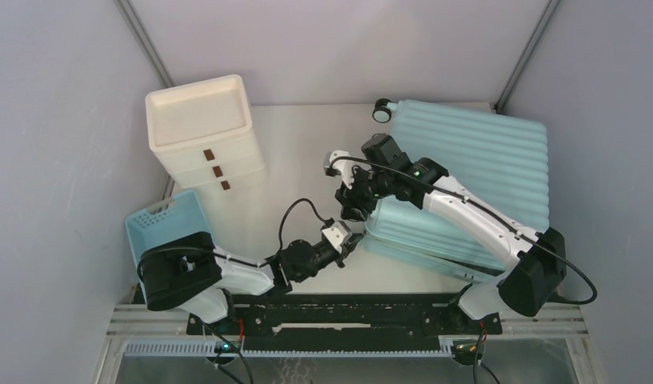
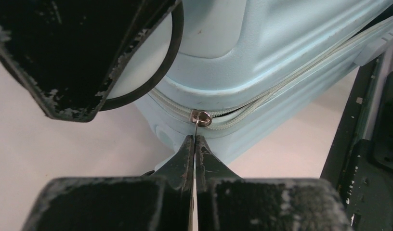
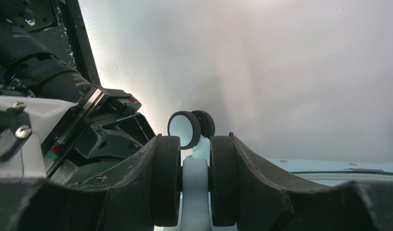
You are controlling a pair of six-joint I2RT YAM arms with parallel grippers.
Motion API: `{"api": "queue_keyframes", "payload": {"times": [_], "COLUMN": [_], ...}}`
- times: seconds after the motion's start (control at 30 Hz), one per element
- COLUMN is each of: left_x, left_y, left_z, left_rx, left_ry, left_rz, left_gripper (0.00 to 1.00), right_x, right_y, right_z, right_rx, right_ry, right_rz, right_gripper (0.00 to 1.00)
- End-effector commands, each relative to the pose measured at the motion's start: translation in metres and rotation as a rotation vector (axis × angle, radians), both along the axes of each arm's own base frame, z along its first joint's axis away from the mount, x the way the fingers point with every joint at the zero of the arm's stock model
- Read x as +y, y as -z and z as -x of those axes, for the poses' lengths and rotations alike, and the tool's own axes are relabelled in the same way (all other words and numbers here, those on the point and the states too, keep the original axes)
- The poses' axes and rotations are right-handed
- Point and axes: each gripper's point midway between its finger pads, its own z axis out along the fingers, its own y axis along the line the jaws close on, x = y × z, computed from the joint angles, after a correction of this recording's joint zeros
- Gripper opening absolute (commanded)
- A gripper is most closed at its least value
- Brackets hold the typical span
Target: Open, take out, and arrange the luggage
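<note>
The light-blue ribbed luggage (image 1: 475, 152) lies flat at the right of the table. My left gripper (image 1: 345, 237) is at its near-left corner. In the left wrist view its fingers (image 2: 195, 139) are shut on the thin metal pull tab of the zipper slider (image 2: 202, 118) on the luggage (image 2: 262, 53). The zipper seam to the right of the slider looks slightly parted. My right gripper (image 1: 351, 204) is just above that corner. In the right wrist view it (image 3: 194, 139) is shut on a twin black-and-white wheel (image 3: 194, 187) of the luggage.
A white drawer unit with brown handles (image 1: 203, 132) stands at the back left. A blue lattice basket (image 1: 165, 224) sits at the near left beside the left arm's base. Another luggage wheel (image 1: 382, 110) sticks out at the far corner. Grey walls close in on three sides.
</note>
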Motion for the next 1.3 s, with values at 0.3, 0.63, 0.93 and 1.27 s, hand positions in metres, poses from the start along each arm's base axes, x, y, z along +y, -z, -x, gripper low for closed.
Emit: {"api": "queue_keyframes", "payload": {"times": [0.3,0.63,0.93,1.27], "left_x": [0.025,0.012,-0.007,-0.013], "left_y": [-0.006,-0.009,-0.014,-0.008], "left_z": [-0.021,-0.030,-0.027,-0.035], "left_rx": [0.007,0.005,0.005,0.038], "left_ry": [-0.005,0.069,0.158,0.159], "left_rz": [0.099,0.108,0.130,0.137], "left_gripper": [0.00,0.00,0.00,0.00], "right_x": [-0.011,-0.020,-0.025,-0.032], "right_y": [-0.042,-0.027,-0.020,-0.013], "right_z": [0.057,0.081,0.094,0.107], "right_rx": [-0.052,-0.059,-0.072,-0.092], "right_ry": [-0.194,-0.306,-0.409,-0.531], "right_rz": [-0.151,-0.146,-0.151,-0.157], "right_gripper": [0.00,0.00,0.00,0.00]}}
